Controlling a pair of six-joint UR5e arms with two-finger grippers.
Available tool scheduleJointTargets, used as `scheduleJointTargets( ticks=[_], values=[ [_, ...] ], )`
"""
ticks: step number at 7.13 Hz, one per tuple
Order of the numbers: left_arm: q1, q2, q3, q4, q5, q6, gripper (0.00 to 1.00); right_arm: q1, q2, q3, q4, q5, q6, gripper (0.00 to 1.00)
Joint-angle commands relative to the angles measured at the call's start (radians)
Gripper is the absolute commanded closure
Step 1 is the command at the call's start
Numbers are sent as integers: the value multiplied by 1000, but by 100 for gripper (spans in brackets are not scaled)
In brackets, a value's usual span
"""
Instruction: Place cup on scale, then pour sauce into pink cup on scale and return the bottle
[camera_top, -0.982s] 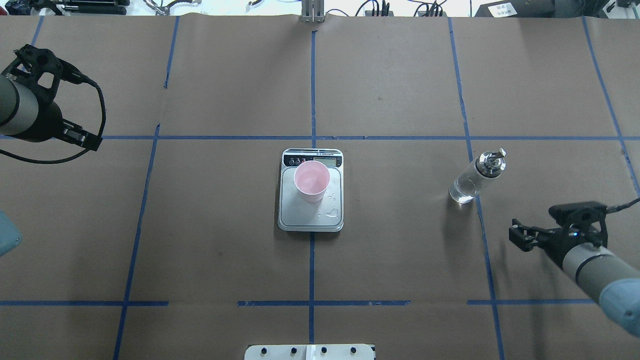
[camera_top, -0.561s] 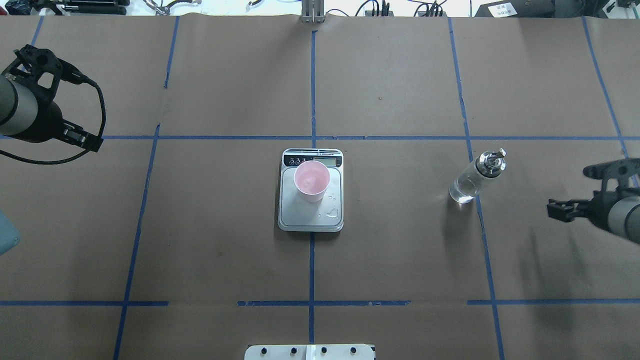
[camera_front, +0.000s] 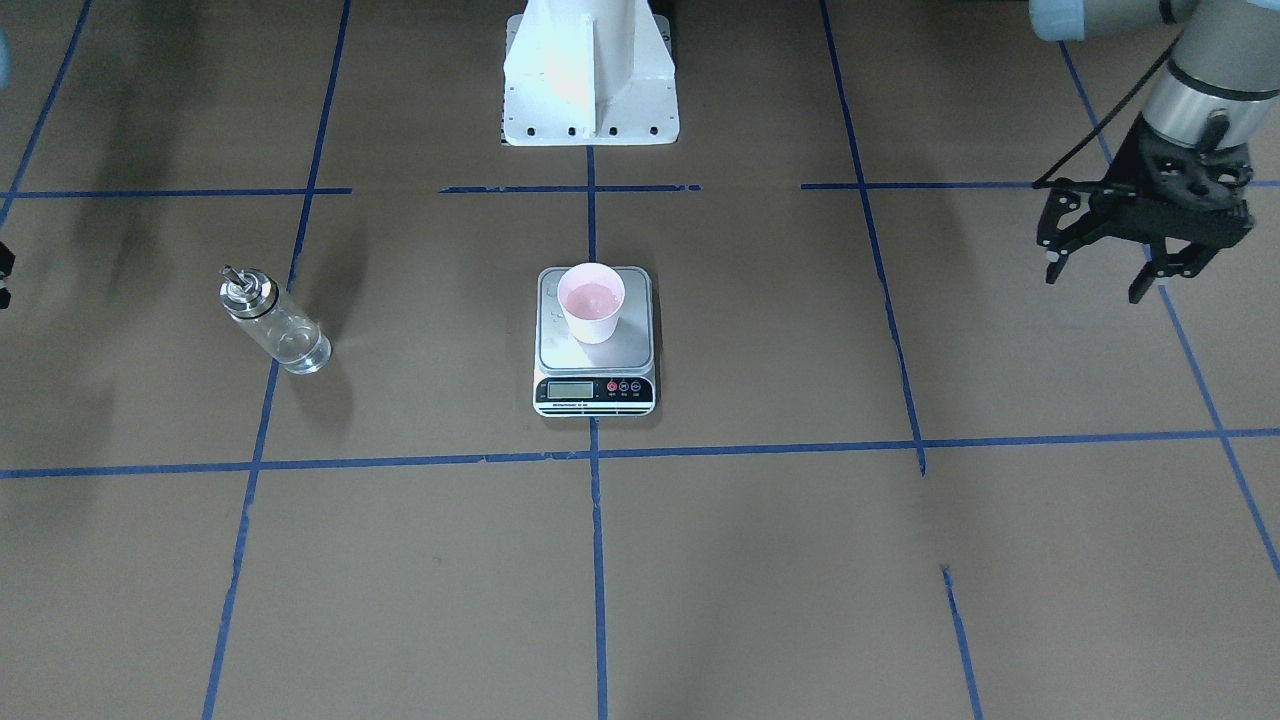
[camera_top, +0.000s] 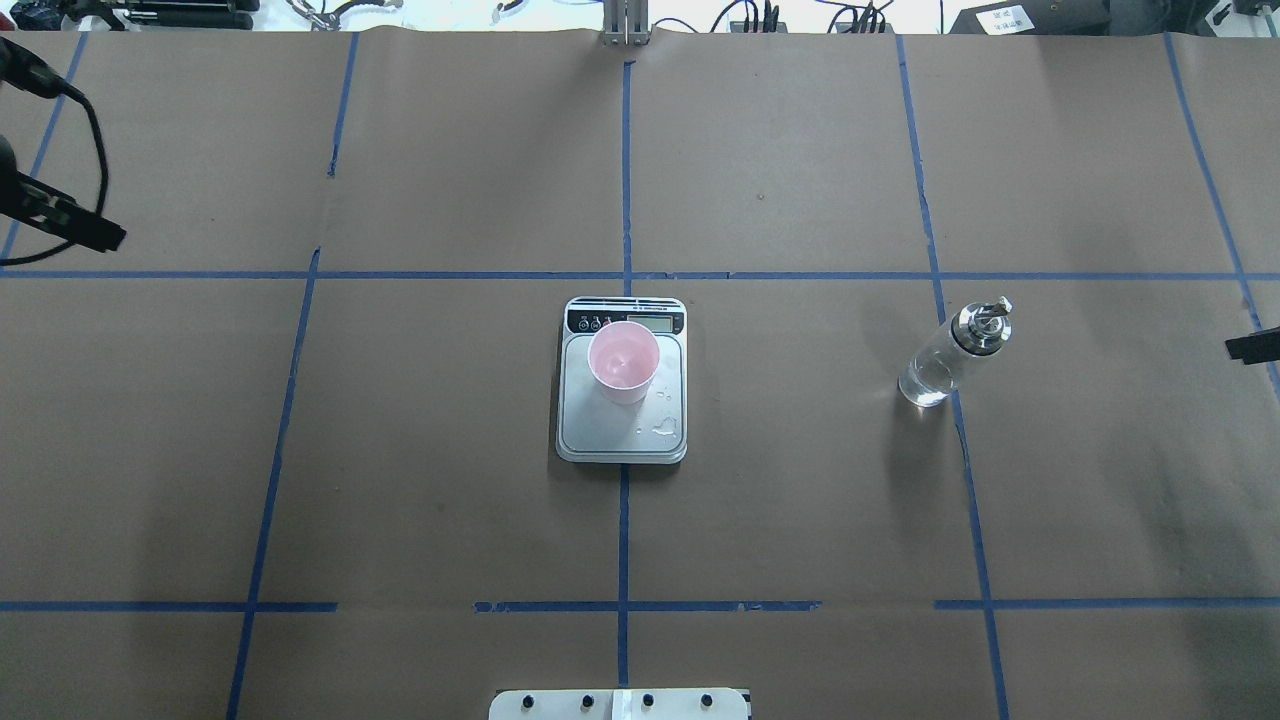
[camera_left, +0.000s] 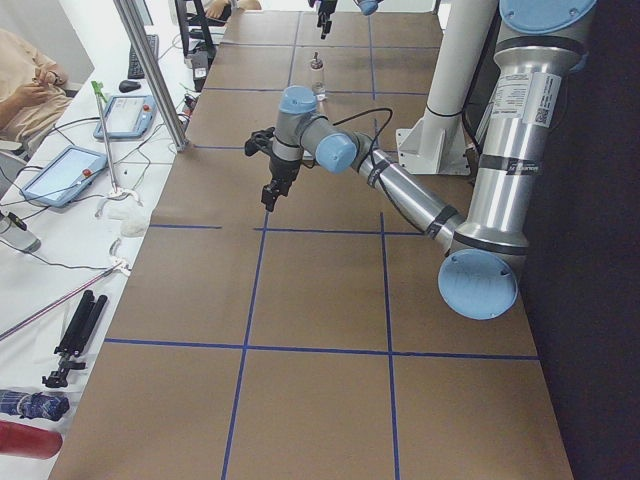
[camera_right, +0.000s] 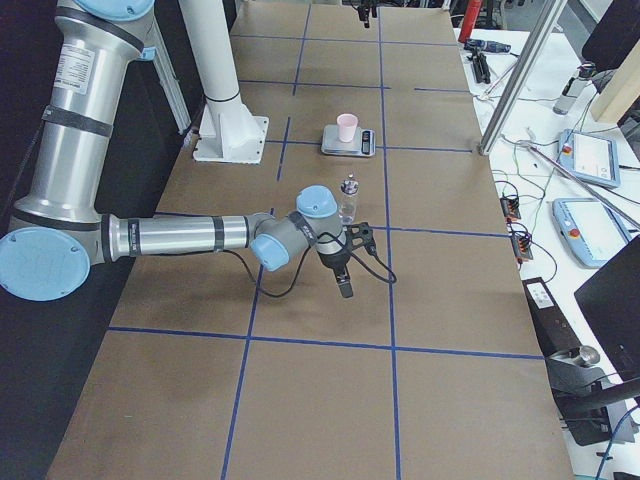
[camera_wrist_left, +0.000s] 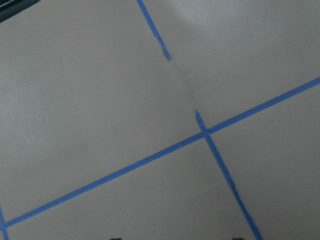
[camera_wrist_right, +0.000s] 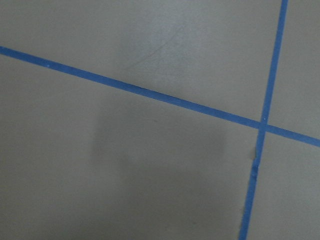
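The pink cup stands upright on the scale at the table's middle, with clear sauce in it. A few drops lie on the steel plate. The glass bottle stands upright and alone on the right, with liquid in its bottom; it also shows in the front view. My left gripper is open and empty, far out to the left of the scale. My right gripper is open and shows as one dark tip at the right edge of the overhead view, well clear of the bottle.
Blue tape lines cross the brown paper table. The white robot base stands behind the scale. An aluminium post, tablets and a seated person are on the operators' side. Both wrist views show mostly paper and tape.
My right gripper has drawn back from near the bottle to the right edge of the overhead view. My left gripper has moved further out left. Cup, scale and bottle have not moved.
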Motion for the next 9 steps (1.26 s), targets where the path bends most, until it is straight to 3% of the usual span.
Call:
scheduleJointTargets(
  ticks=[1,2,4,5,7,8,9],
  values=[
    [-214,-1,184,-6,-139,263,21,185,112,-23,-327,147,-272,0],
    [-307,-16,297,-5,-203,390,21,235,151,-29,-461,178,-386,0],
    [-409,-47,445,4,-267,427,21,306,153,-84,-504,288,-428,0],
    [-441,-32,455,6,-317,433,4,311,153,-107,-502,313,-477,0],
    [-442,-49,427,177,-340,433,0,313,150,-111,-492,289,-476,0],
    [-434,71,348,144,-328,431,0,309,156,-115,-496,287,-467,0],
    [-434,89,346,22,-327,425,0,309,177,-150,-496,293,-453,0]
  ],
)
